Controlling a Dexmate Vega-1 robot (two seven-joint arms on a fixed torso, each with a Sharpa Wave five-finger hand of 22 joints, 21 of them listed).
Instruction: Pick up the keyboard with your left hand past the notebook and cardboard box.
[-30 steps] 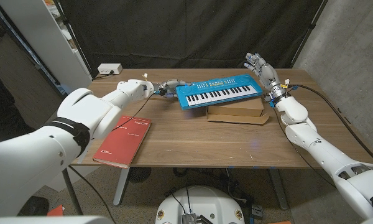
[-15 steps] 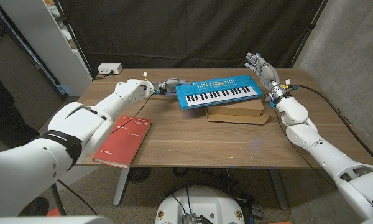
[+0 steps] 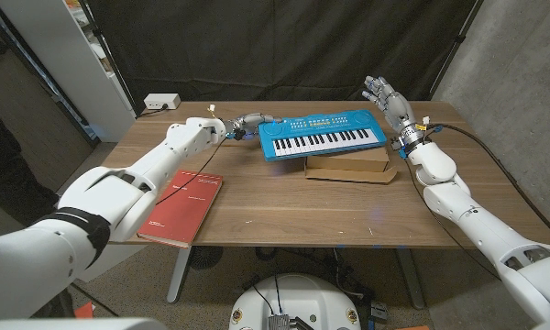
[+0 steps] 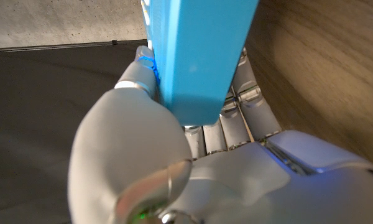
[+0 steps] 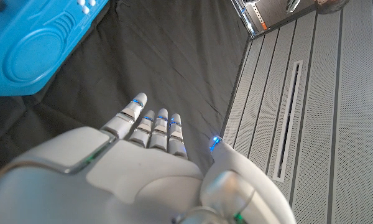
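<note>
Keyboard [image 3: 323, 136] lifted over cardboard box [image 3: 347, 167], far side of table [image 3: 284, 202]. Left hand [image 3: 247, 126] grips its left end. Likely light, rigid plastic, smooth; end-grip risks sag. Right hand [image 3: 387, 99] open, empty.

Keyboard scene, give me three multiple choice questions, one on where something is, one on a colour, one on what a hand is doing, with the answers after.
1. Where does the notebook lie?
A. on the table's near left part
B. on the box
C. under the keyboard

2. What colour is the keyboard?
A. red
B. blue
C. green

3. What is the left hand doing?
A. waiting open, apart from everything
B. pressing on the notebook
C. gripping the keyboard's end

Answers:
1. A: the head view shows it by the table's near left edge, apart from the box.
2. B: its body is bright blue, with white keys.
3. C: the left wrist view shows fingers and thumb either side of the blue end.
</note>
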